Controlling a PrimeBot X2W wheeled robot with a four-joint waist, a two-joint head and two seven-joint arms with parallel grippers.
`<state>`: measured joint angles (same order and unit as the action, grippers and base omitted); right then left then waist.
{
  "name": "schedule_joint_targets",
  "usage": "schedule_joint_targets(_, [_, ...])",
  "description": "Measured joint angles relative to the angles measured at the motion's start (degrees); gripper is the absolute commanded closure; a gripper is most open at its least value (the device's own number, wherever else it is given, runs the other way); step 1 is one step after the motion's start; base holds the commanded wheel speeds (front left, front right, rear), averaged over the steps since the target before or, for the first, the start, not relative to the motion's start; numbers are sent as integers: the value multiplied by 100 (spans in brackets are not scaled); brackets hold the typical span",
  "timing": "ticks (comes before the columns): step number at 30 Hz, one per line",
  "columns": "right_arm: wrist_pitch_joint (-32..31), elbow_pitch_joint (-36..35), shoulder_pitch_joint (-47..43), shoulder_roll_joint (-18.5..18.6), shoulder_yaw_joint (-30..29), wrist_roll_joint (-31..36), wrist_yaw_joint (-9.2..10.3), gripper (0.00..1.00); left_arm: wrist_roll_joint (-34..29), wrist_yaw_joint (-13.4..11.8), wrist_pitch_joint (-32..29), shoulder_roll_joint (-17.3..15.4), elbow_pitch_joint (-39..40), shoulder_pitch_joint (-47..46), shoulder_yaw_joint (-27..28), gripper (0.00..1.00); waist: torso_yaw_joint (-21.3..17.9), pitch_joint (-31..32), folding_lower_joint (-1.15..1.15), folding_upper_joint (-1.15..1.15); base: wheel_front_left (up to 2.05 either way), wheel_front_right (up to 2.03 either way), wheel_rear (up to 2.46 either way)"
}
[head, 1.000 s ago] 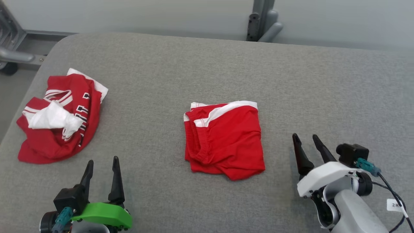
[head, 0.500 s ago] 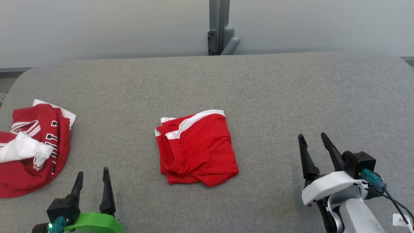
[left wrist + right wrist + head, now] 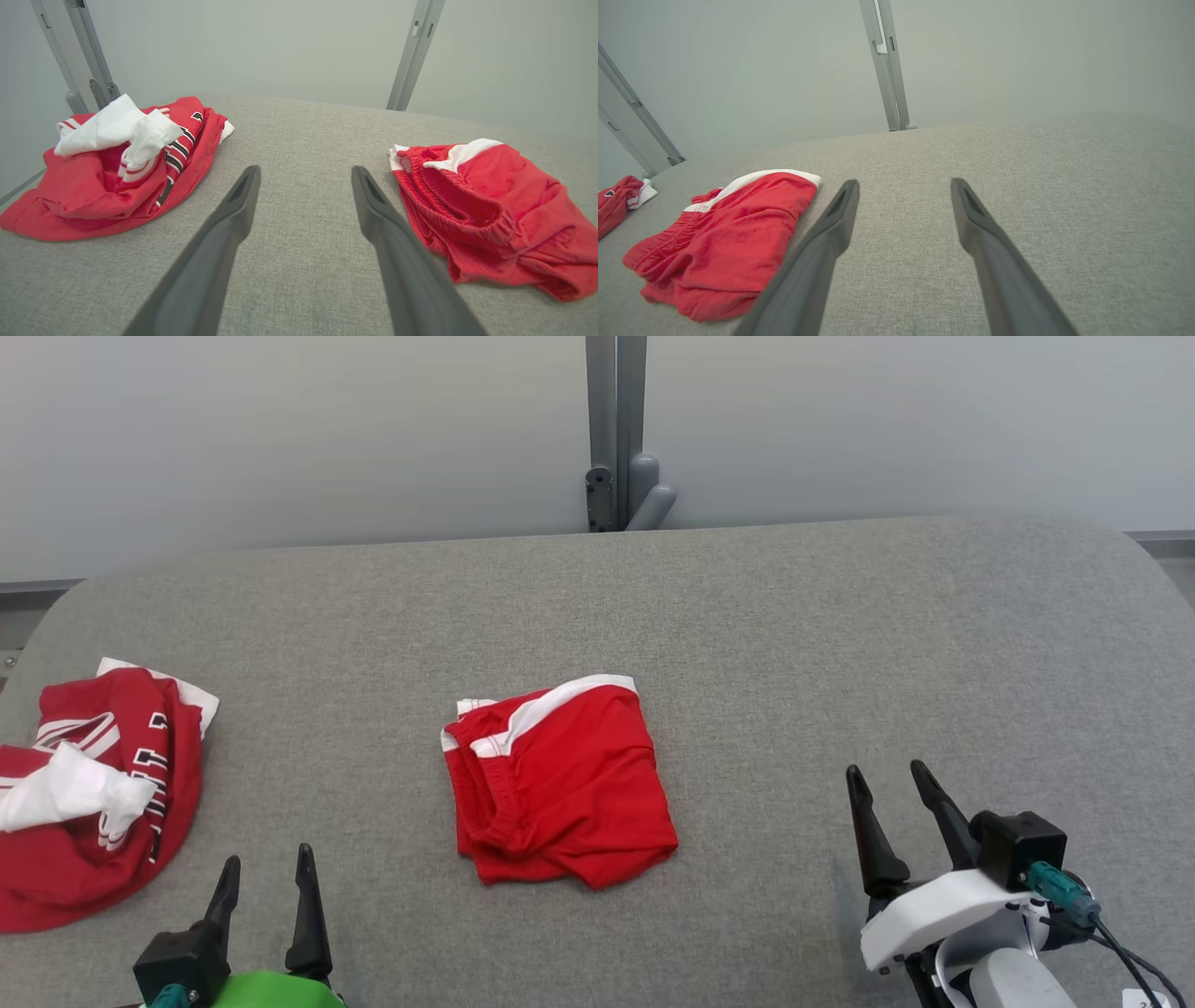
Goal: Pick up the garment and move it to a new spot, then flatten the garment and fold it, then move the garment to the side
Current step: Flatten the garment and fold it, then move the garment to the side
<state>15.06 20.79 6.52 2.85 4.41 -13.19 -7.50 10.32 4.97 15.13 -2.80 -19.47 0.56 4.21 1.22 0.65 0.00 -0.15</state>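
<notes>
Centre of grey surface point(image 3: 840, 635): folded red shorts point(image 3: 560, 784); left edge: crumpled red jersey point(image 3: 93, 821). Both the left tool point(image 3: 267, 855) and right tool point(image 3: 884, 768) stand spread apart, empty

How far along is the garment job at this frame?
Done, it seems: the red shorts lie folded in the middle of the table. In hand: nothing; the left claw and right claw are open and empty, apart from both garments. Left: the shorts have not been moved aside, and the red jersey at the left edge lies crumpled, unflattened and unfolded.
</notes>
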Motion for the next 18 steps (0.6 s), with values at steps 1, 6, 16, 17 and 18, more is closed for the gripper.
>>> schedule_joint_targets(1, [-1, 11, -18, 0, 13, 2, 1, 0, 15, 0, 0, 0, -1, 2, -7, 0, -1, -1, 0, 0, 0, 0, 0])
schedule_joint_targets(6, [-1, 24, -27, -1, 46, -8, 0, 0, 29, -1, 0, 0, 1, 4, -44, 0, -3, -5, 0, 0, 0, 0, 0])
schedule_joint_targets(16, [-1, 382, 616, -2, 783, -355, 0, 0, 66, 7, 0, -1, 7, -171, -434, 0, 173, -279, 0, 0, 0, 0, 0])
schedule_joint_targets(17, [0, 472, 759, -2, 893, -442, 0, 0, 69, 8, 0, 0, 5, -232, -506, 0, 213, -331, 0, 0, 0, 0, 0])
schedule_joint_targets(18, [-1, 561, 879, -2, 991, -471, 1, 0, 74, 13, 0, 0, 2, -272, -582, 0, 260, -379, 0, 0, 0, 0, 0])
